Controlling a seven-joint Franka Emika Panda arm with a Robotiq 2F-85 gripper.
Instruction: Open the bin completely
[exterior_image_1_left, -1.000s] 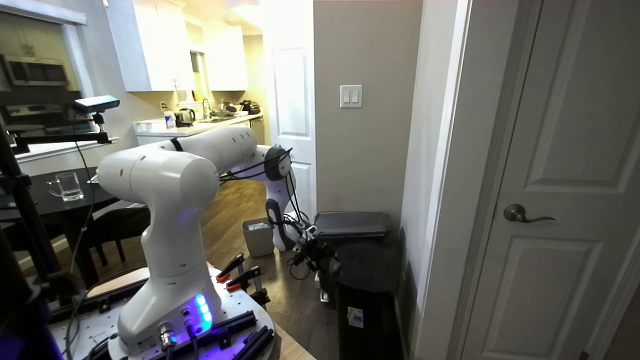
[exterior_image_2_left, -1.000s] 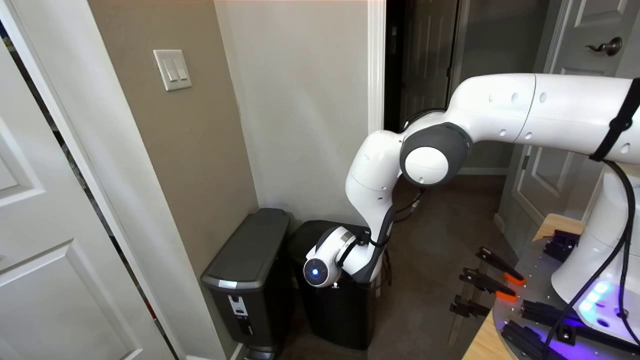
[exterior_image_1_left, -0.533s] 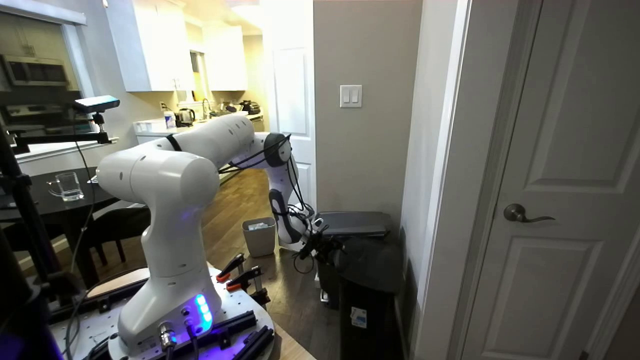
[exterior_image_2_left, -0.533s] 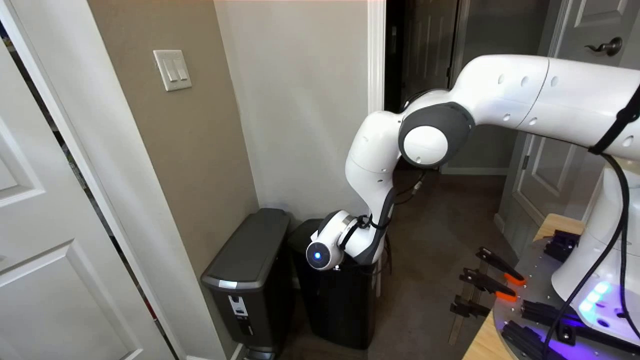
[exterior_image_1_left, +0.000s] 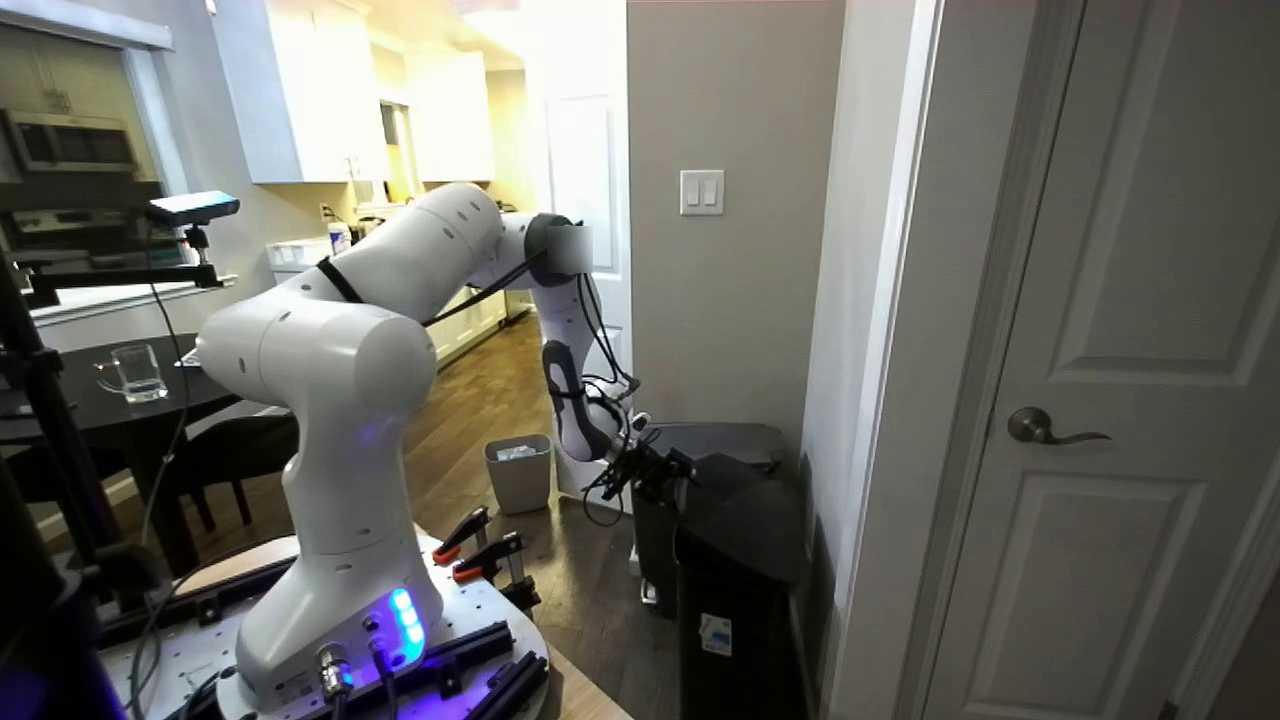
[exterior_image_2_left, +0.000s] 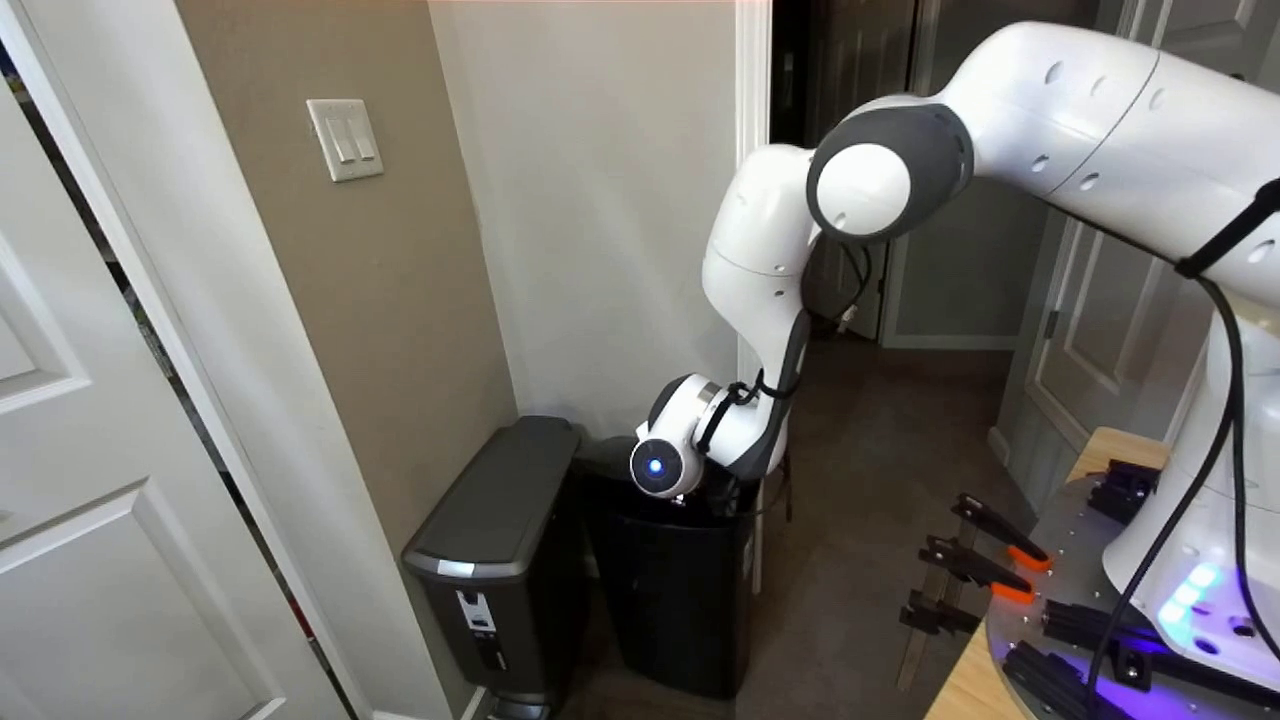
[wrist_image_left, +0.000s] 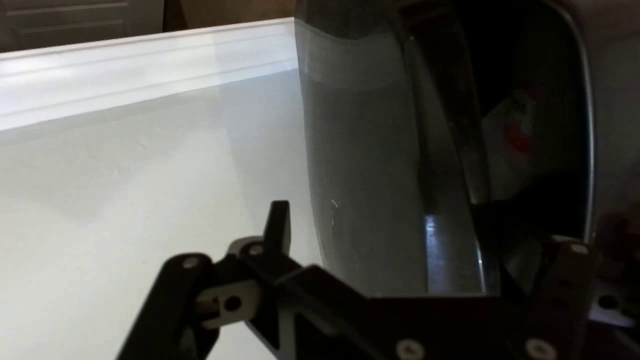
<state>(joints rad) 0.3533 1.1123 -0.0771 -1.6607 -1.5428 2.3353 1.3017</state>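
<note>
The tall black bin (exterior_image_1_left: 745, 620) stands against the wall; its body also shows in an exterior view (exterior_image_2_left: 670, 600). Its lid (exterior_image_1_left: 745, 505) is partly raised and tilted, with the opening showing beneath it. My gripper (exterior_image_1_left: 680, 472) is at the raised edge of the lid; in an exterior view it is mostly hidden behind the wrist. In the wrist view my gripper (wrist_image_left: 422, 225) has its fingers wide apart. The dark lid (wrist_image_left: 370, 165) lies between them, one finger on the outer side, the other on the side of the bin's opening. Contact is unclear.
Another dark bin with a closed grey lid (exterior_image_2_left: 500, 500) stands right beside the black bin. A small grey container (exterior_image_1_left: 520, 475) stands on the floor. Walls rise close behind both bins. Clamps (exterior_image_2_left: 980, 560) stick out from the robot's table edge.
The arm and gripper have risen, moving slightly towards the bin. The lid was flat one second ago and has swung partly up, so the bin's opening now shows.
</note>
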